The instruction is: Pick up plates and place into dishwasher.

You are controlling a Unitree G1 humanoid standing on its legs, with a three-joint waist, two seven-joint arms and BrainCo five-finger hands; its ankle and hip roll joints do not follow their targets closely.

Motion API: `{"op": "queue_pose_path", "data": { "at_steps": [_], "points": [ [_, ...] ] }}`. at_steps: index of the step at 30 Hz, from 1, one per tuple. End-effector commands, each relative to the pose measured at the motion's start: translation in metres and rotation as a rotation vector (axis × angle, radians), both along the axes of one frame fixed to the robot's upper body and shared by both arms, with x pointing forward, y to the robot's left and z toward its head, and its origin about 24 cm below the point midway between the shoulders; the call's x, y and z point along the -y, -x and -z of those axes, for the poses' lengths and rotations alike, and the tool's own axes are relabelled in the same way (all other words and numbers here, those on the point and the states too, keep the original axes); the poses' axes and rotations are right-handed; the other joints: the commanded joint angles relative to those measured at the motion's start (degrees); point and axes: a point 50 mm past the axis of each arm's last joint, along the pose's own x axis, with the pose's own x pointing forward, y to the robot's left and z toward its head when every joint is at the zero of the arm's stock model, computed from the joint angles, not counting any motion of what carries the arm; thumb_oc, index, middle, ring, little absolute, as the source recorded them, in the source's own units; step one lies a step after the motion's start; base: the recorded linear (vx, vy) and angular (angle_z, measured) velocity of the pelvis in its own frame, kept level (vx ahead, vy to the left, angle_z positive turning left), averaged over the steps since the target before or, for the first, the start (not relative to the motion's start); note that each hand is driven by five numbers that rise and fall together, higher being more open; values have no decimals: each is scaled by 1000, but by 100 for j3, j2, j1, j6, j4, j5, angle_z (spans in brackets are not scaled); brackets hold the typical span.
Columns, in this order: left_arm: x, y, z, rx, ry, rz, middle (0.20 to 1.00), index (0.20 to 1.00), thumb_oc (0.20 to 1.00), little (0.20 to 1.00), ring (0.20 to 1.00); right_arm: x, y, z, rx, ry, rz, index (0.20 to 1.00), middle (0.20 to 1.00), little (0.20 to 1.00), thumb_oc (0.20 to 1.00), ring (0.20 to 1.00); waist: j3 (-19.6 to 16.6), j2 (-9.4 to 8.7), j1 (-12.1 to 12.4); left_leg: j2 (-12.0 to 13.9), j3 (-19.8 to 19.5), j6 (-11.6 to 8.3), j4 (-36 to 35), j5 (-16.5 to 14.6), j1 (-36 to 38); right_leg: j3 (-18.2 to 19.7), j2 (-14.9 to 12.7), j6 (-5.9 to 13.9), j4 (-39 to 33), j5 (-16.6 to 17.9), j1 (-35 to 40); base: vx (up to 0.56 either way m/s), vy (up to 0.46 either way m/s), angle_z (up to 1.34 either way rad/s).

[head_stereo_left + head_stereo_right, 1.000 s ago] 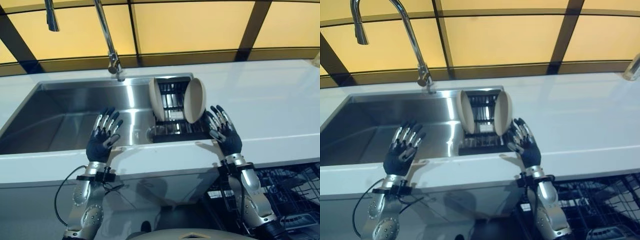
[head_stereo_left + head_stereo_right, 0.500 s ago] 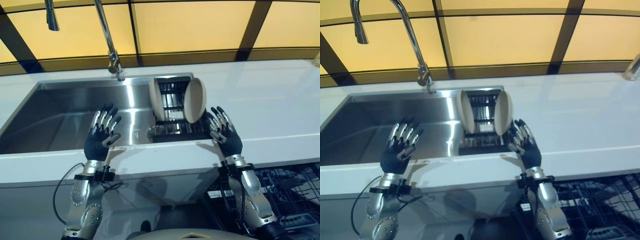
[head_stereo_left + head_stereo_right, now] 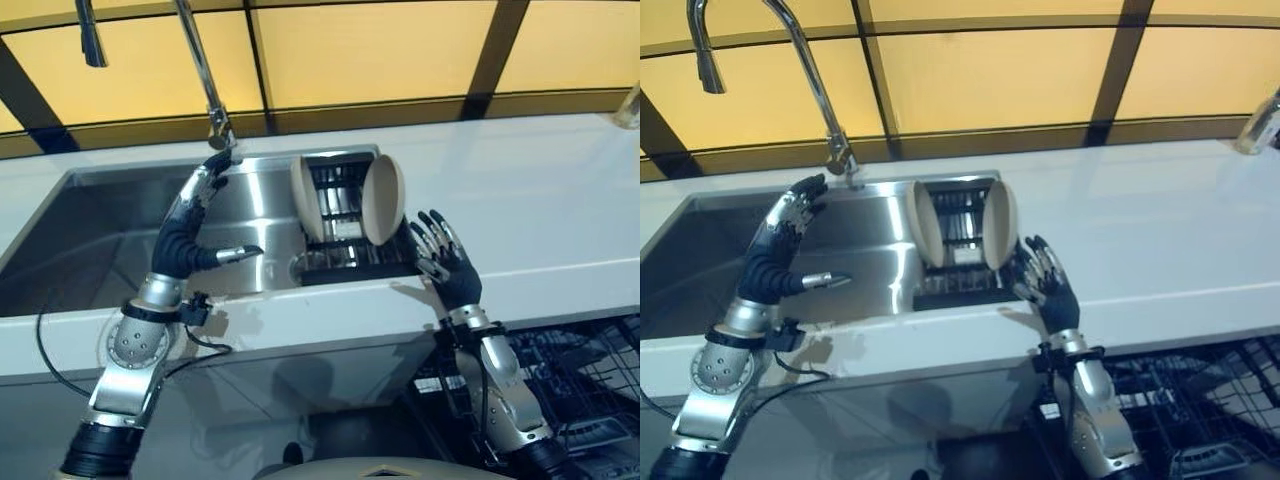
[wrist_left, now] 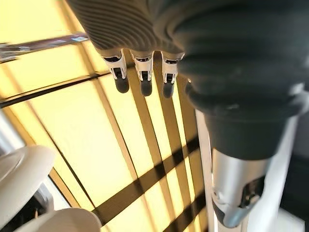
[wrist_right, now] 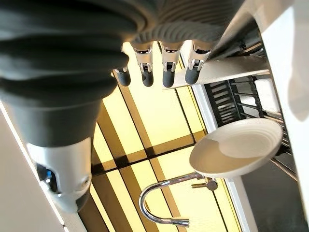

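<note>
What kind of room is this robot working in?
Most likely a kitchen: a steel sink with a tall faucet, two plates standing in a dish rack, and an open dishwasher basket below the white counter.

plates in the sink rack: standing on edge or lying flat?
On edge. Both plates stand upright in the black rack at the sink's right end, apart, with rack bars showing between them.

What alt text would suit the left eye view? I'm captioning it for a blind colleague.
Two beige plates stand on edge in a black rack inside a steel sink. The open left hand is raised over the basin; the open right hand hovers beside the nearer plate.
</note>
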Motion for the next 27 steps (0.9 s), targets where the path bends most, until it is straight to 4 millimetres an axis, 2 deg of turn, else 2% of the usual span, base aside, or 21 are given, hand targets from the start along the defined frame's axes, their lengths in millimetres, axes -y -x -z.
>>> {"op": "queue_pose_path", "data": {
  "at_steps": [1, 4, 8, 10, 13, 16, 21, 27],
  "points": [
    [-13, -13, -27, 170, -262, -131, 1000, 1000, 1000, 1000, 1000, -8, -8, -34, 154, -13, -60, 1000, 1000, 1000, 1000, 1000, -301, -4, -137, 89, -31, 83, 60, -478, 74, -278, -61, 241, 75, 358, -571, 19, 32, -12],
    [-29, -25, -49, 252, -556, -254, 1000, 1000, 1000, 1000, 1000, -6, -12, -34, 146, 1, -65, 1000, 1000, 1000, 1000, 1000, -338, 77, -199, 84, 28, 90, 59, -469, 80, -273, -84, 280, 62, 378, -574, 9, 35, -4],
    [-44, -40, -73, 299, -857, -349, 1000, 1000, 1000, 1000, 1000, -5, -14, -35, 144, 16, -76, 1000, 1000, 1000, 1000, 1000, -359, 176, -283, 75, 102, 83, 70, -467, 70, -266, -110, 322, 60, 394, -586, 0, 0, 0],
    [-46, -44, -81, 310, -988, -374, 1000, 1000, 1000, 1000, 1000, -4, -15, -35, 144, 22, -76, 1000, 1000, 1000, 1000, 1000, -357, 212, -300, 63, 111, 82, 71, -477, 76, -273, -121, 338, 67, 395, -589, 0, 0, 0],
    [-48, -50, -91, 317, -1143, -405, 1000, 1000, 1000, 1000, 1000, -3, -17, -34, 142, 26, -73, 1000, 1000, 1000, 1000, 1000, -343, 256, -322, 42, 111, 86, 75, -499, 95, -283, -136, 357, 82, 388, -579, 0, 0, 0],
    [-47, -53, -101, 333, -1224, -418, 1000, 1000, 1000, 1000, 1000, -3, -18, -34, 139, 27, -77, 1000, 1000, 1000, 1000, 1000, -347, 283, -334, 31, 123, 90, 77, -511, 109, -284, -138, 377, 85, 390, -569, 0, 0, 0],
    [-43, -65, -98, 305, -1337, -396, 1000, 1000, 1000, 1000, 1000, -6, -20, -33, 131, 20, -85, 1000, 1000, 1000, 1000, 1000, -360, 303, -362, 31, 154, 88, 80, -538, 139, -295, -139, 405, 125, 380, -569, 12, -4, -4],
    [-51, -82, -74, 225, -1433, -393, 1000, 1000, 1000, 1000, 1000, -8, -19, -32, 125, 19, -90, 1000, 1000, 1000, 1000, 1000, -350, 311, -453, 32, 178, 108, 78, -551, 160, -248, -132, 429, 235, 343, -599, 3, 0, -1]
  ]
}}
